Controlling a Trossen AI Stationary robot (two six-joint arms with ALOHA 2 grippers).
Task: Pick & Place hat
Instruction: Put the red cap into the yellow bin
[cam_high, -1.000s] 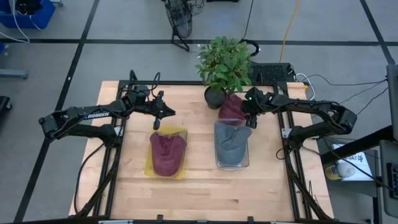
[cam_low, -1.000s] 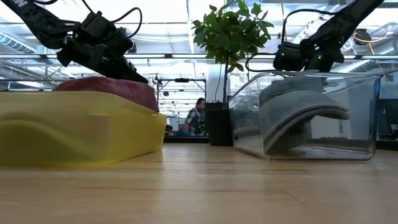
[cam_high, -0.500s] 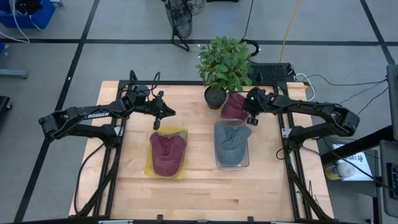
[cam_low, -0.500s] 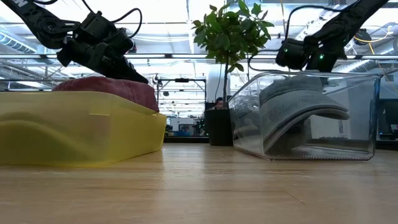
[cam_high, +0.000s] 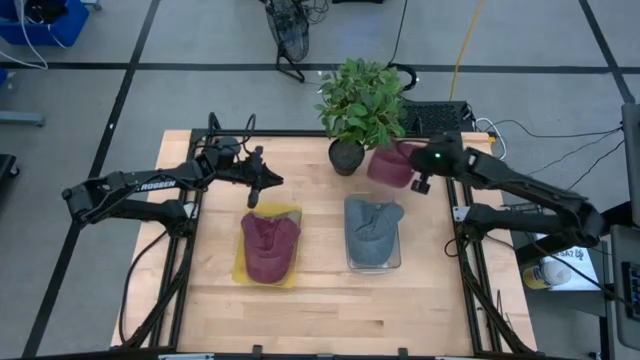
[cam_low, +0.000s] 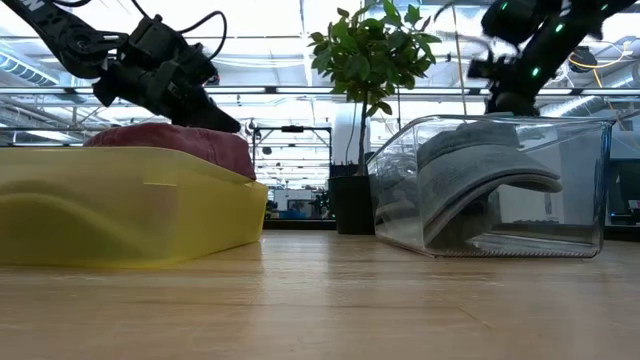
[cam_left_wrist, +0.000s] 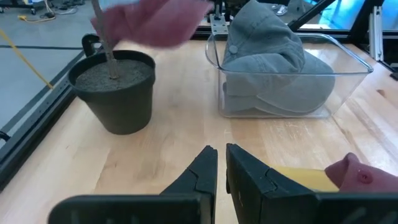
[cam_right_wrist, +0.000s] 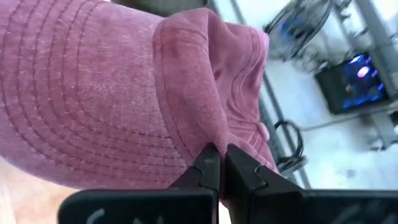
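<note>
A pink hat (cam_high: 388, 164) hangs in the air beside the plant pot (cam_high: 345, 156), with my right gripper (cam_high: 410, 173) shut on it; in the right wrist view the hat (cam_right_wrist: 93, 93) fills much of the picture. A grey hat (cam_high: 371, 230) lies in a clear bin (cam_high: 350, 262). A maroon hat (cam_high: 268, 246) lies in a yellow tray (cam_high: 240, 270). My left gripper (cam_high: 252, 196) hovers slightly open over the tray's far edge, holding nothing (cam_left_wrist: 221, 163). My right gripper pinches the pink hat between its two fingers at a ridge of cloth (cam_right_wrist: 210, 132) where the stitched brim meets the crown. The fingers slant down from the table's right side. The hat is lifted clear of the table and hangs from the fingers.
A leafy plant (cam_high: 362, 98) stands in its black pot at the table's far edge, right beside the lifted hat. The clear bin and yellow tray sit side by side mid-table. Bare wood (cam_high: 330, 310) lies toward the near edge.
My right gripper has risen and drawn back toward the table's right edge, turning as it went. The pink hat, which lay on the table between the pot and the clear bin, has come up with it and is now lifted clear.
</note>
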